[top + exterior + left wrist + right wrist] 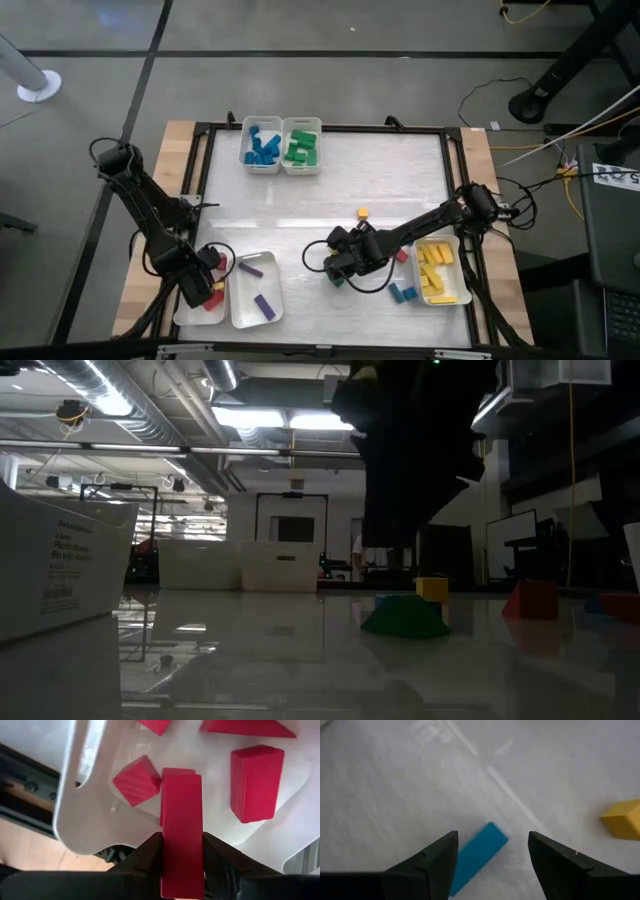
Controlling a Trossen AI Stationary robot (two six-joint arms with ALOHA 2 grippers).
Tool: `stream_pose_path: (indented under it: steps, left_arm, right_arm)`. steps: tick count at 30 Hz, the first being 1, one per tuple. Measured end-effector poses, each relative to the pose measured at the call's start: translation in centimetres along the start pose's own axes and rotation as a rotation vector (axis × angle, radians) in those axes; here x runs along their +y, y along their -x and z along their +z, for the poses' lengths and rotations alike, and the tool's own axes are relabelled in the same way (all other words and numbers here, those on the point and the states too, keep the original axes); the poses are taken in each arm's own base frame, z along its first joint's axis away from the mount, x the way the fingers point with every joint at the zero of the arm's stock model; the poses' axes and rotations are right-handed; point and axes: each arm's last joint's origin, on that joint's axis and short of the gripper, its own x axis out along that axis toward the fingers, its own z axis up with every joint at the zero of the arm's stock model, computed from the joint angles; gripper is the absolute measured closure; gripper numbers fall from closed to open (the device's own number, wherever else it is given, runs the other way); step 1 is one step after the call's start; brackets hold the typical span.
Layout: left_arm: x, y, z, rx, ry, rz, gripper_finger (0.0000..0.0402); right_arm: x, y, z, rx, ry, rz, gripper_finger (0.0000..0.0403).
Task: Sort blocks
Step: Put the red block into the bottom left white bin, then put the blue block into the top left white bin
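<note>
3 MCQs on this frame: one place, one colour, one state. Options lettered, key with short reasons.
1. Where is the left hand?
A. over the red-block tray
B. over the blue-block tray
C. over bare table

2. What colour is the bar between the right hand's fingers?
A. yellow
B. blue
C. purple

3. What state is the right hand in?
A. shut on a bar
B. shut on nothing
C. open

Key: 1 A, its wrist view shows the tray of red blocks below; 2 B, the right wrist view shows it; 3 C, its fingers stand apart, clear of the bar.

Overhead, table-level and two close wrist views.
</note>
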Motion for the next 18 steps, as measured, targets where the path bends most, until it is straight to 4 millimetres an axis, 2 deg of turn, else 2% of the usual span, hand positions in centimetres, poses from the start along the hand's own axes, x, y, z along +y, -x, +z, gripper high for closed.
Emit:
stream_pose_path:
  steps: [3, 7, 12, 18]
  left_arm:
    - [0.0, 0.0, 0.0, -0.001, -0.016, 0.002, 0.0281]
    - [0.1, -0.2, 0.1, -0.002, -0.014, 0.016, 0.0248]
    - [0.2, -0.5, 0.1, -0.002, -0.005, 0.023, 0.0213]
    - [-0.1, -0.5, 0.2, -0.005, -0.025, -0.007, 0.0206]
  right_arm:
    - [0.0, 0.0, -0.1, 0.028, 0.002, 0.015, 0.0164]
    - [0.1, -0.2, -0.2, 0.038, -0.008, 0.017, 0.0164]
    - [0.5, -1.8, -0.8, 0.068, -0.006, -0.014, 0.0164]
    - [0.7, -3.5, -1.4, 0.085, -0.035, -0.051, 0.0164]
